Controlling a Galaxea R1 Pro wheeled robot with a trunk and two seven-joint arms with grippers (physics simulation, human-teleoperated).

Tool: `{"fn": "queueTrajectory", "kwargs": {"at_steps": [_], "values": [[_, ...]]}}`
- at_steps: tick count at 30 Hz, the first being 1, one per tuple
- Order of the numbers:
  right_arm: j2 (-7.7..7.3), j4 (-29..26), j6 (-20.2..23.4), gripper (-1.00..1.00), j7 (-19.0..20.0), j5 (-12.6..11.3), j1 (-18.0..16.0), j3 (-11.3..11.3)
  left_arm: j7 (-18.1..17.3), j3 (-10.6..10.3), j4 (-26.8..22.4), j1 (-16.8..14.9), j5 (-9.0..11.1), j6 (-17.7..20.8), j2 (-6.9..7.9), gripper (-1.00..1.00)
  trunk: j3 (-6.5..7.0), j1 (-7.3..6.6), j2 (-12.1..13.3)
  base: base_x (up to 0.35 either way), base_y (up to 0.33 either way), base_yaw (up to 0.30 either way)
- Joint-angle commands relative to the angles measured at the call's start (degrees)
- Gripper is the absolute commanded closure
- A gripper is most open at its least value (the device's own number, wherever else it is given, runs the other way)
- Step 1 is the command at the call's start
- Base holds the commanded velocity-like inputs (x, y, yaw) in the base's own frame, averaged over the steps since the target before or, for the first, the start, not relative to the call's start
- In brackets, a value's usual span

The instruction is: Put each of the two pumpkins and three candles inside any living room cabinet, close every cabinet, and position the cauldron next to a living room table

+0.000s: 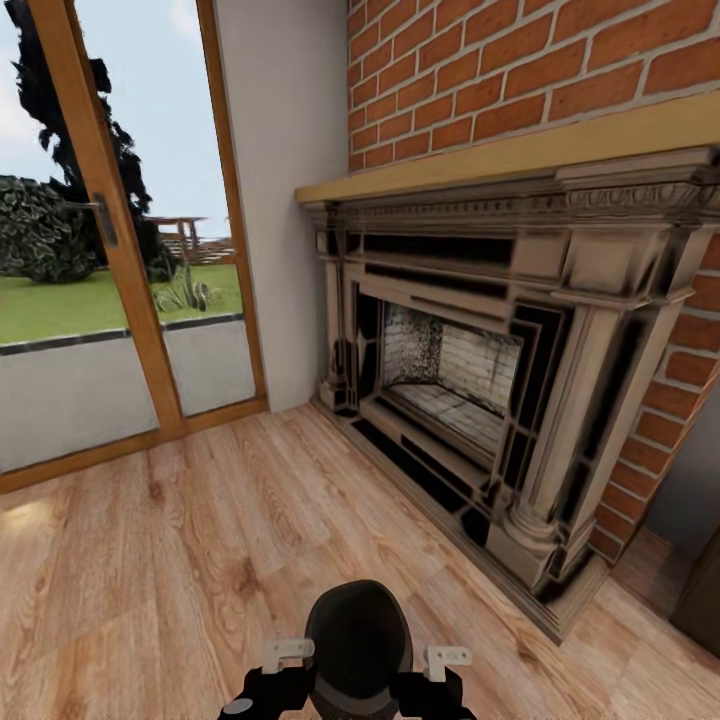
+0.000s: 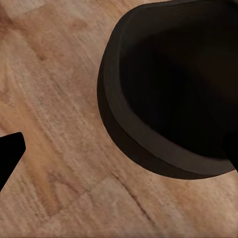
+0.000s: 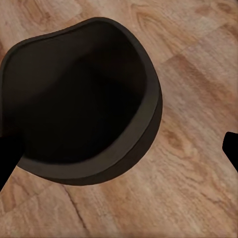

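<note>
Now the cauldron (image 1: pixel 358 640) sits low at the near edge of the head view, between the left gripper (image 1: pixel 286 655) and the right gripper (image 1: pixel 447 660), above the wooden floor (image 1: pixel 180 560). Each wrist view looks down into its dark hollow. Fingers (image 2: pixel 10 153) of each gripper stand apart, one on each side of the rim; whether they touch it I cannot tell. Ahead is a fireplace (image 1: pixel 480 370) in a brick wall (image 1: pixel 520 70), with a glass door (image 1: pixel 110 250) to its left.
</note>
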Motion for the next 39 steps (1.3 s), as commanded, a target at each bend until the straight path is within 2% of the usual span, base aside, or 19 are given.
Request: {"fn": "queueTrajectory", "kwargs": {"at_steps": [1,13,23,39], "values": [[-0.05,-0.09,0.16,-1.00,-0.47,-0.57,-0.03,0.34,0.23,-0.39,-0.06,-0.02,0.51,0.12,0.05,-1.00,-0.24,0.22,-0.44,0.000,0.000,0.000],[-0.22,-0.17,-0.01,-1.00,-0.33,-0.49,0.01,0.42,0.23,-0.39,-0.08,-0.04,0.43,0.09,0.04,-1.00,-2.39,2.85,-5.25,0.000,0.000,0.000],[-0.30,-0.18,-0.02,-1.00,-0.28,-0.49,-0.01,0.42,0.15,-0.39,-0.06,-0.02,0.45,0.11,0.04,-1.00,-2.39,2.85,-5.25,0.003,0.000,0.000],[-0.31,-0.18,-0.02,-1.00,-0.28,-0.49,-0.02,0.42,0.22,-0.45,-0.06,-0.06,0.52,0.12,0.04,-1.00,-2.39,2.85,-5.25,0.131,0.000,0.000]]}}
